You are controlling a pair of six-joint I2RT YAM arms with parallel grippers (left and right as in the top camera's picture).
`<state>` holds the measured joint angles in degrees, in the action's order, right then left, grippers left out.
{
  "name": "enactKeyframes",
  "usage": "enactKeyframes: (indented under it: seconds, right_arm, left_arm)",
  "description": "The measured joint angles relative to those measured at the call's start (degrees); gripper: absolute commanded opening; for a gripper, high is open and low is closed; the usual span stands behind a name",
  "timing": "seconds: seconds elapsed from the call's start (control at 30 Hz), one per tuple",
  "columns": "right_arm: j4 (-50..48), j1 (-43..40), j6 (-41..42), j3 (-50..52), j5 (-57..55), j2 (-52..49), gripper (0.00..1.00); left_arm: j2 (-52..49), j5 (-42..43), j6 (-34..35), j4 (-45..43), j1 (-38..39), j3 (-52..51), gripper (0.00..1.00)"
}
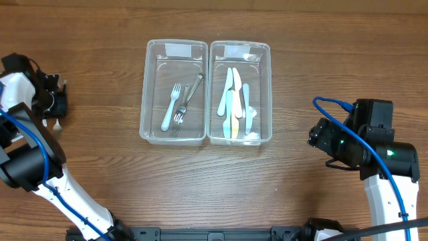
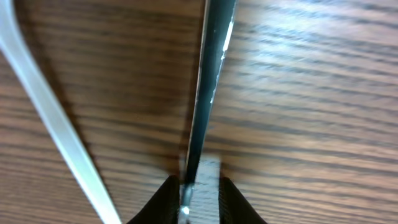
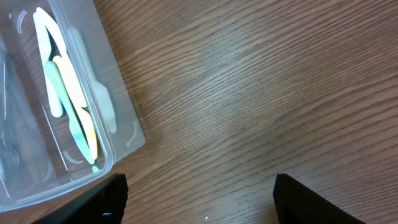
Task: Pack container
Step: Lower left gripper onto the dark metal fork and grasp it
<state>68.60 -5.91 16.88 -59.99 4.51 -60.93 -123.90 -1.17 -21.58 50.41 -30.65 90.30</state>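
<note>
At the far left edge of the wooden table [image 1: 321, 40], well apart from both containers: left gripper [image 1: 60, 102], closing around a thin metal utensil [image 2: 210, 87], not yet gripping it. In the left wrist view, seen edge-on as a dark, glinting strip running up from between the 2 black fingertips [image 2: 166, 202], low over the wood; impossible to tell whether fork, knife or spoon. Just to its left, a white plastic handle [image 2: 56, 124] slanting across the boards, apart from the metal piece; from above, only a small white bit of it showing just below the gripper. At the middle of the table, toward the far side, 2 clear plastic containers standing side by side, long walls touching or nearly so. In the left container [image 1: 143, 100]: 1 pale plastic fork [image 1: 170, 108] and metal forks [image 1: 186, 100] lying crossed beside it; exact count of the metal ones hard to make out. In the right container [image 1: 269, 94]: a loose stack of plastic knives [image 1: 234, 100] in white, pale blue, green and yellow, lying lengthwise. At the right side of the table, well clear of the containers: right gripper [image 3: 199, 199], spread wide with nothing between its fingers, hovering over bare wood, a corner of the right container showing at the left of its wrist view.
</note>
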Motion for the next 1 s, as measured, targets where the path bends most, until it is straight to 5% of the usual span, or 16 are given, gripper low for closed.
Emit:
enactKeyframes:
  seconds: [0.27, 0.47, 1.0]
  right_arm:
    - [0.02, 0.00, -0.02, 0.00, 0.00, 0.00, 0.77]
    - [0.00, 0.00, 0.00, 0.00, 0.00, 0.00, 0.77]
    - [-0.28, 0.00, 0.00, 0.00, -0.02, 0.00, 0.78]
  left_arm:
    - [0.00, -0.02, 0.00, -0.55, 0.94, -0.42, 0.20]
    - [0.44, 0.17, 0.02, -2.01, 1.03, -1.77, 0.04]
    - [1.66, 1.79, 2.91, 4.76, 1.84, -0.33, 0.04]
